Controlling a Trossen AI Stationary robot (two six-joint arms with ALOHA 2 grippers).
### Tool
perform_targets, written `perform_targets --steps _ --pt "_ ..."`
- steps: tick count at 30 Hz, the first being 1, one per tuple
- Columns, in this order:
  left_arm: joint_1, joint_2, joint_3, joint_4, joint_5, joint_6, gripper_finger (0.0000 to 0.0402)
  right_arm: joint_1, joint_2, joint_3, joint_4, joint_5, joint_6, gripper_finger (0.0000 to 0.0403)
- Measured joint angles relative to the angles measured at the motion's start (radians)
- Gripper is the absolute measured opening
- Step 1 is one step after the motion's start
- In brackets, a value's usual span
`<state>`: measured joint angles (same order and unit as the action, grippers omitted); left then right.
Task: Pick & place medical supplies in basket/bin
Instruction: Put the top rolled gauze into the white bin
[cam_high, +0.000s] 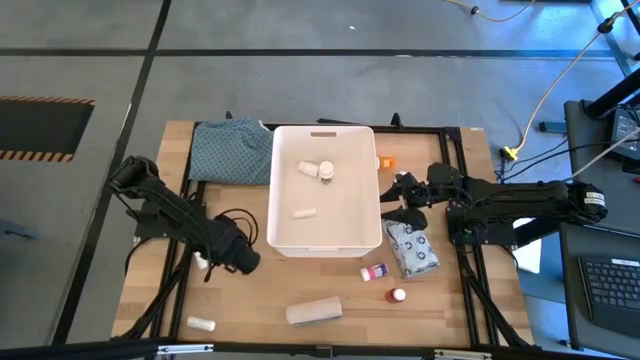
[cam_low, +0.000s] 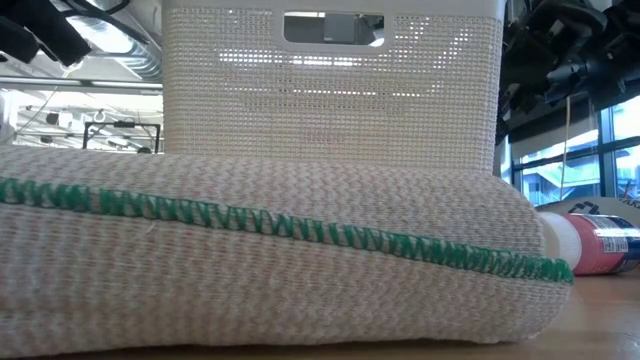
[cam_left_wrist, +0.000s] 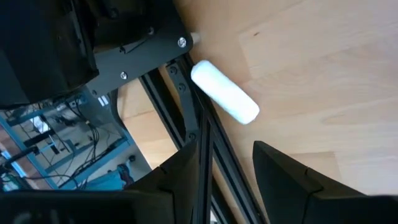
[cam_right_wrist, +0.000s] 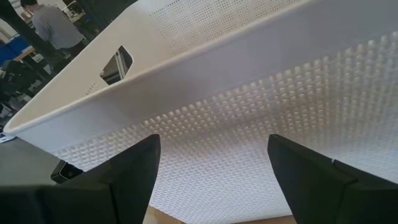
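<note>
The white bin (cam_high: 325, 190) stands mid-table and holds several small white rolls (cam_high: 318, 170). My left gripper (cam_high: 232, 258) hangs open near the bin's near left corner. In its wrist view the open fingers (cam_left_wrist: 227, 177) point at a white roll (cam_left_wrist: 224, 92) lying on the wood beside the black frame rail, without touching it. My right gripper (cam_high: 398, 200) is open beside the bin's right wall (cam_right_wrist: 249, 124), also touching nothing. On the table lie a grey-patterned packet (cam_high: 413, 248), two white-capped bottles (cam_high: 374, 271) (cam_high: 398, 295), a beige roll (cam_high: 314, 311) and another white roll (cam_high: 201, 324).
A teal-grey cloth (cam_high: 232, 150) lies at the far left of the bin. An orange item (cam_high: 386, 160) sits by the bin's far right corner. Black frame rails (cam_high: 185, 250) run along both table sides. In the low view the beige roll (cam_low: 270, 260) fills the foreground.
</note>
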<state>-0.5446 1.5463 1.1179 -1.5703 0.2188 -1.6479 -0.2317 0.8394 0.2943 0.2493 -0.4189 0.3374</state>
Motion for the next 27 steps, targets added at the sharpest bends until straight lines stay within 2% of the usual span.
perform_targets --steps 8,12,17,19,23,27 --pt "-0.006 0.000 0.000 0.006 0.019 -0.041 0.0206 0.000 0.000 0.000 0.000 0.000 0.000 0.0299" --pt "-0.006 0.000 0.000 0.031 0.018 -0.052 0.0218 0.000 0.000 0.000 0.000 0.001 -0.002 0.0299" --pt "-0.006 0.000 0.000 0.086 -0.103 -0.072 0.0217 -0.004 0.000 0.000 0.000 0.023 -0.005 0.0299" --pt "-0.005 0.002 0.000 0.086 -0.129 -0.135 0.0216 -0.004 0.000 0.000 0.000 0.026 -0.005 0.0299" --pt "-0.006 0.005 -0.034 0.073 -0.022 -0.265 0.0213 -0.004 0.000 0.000 0.000 0.026 0.020 0.0299" --pt "-0.035 0.005 -0.123 0.147 0.001 -0.393 0.0212 -0.004 0.000 0.000 0.000 0.026 0.025 0.0299"
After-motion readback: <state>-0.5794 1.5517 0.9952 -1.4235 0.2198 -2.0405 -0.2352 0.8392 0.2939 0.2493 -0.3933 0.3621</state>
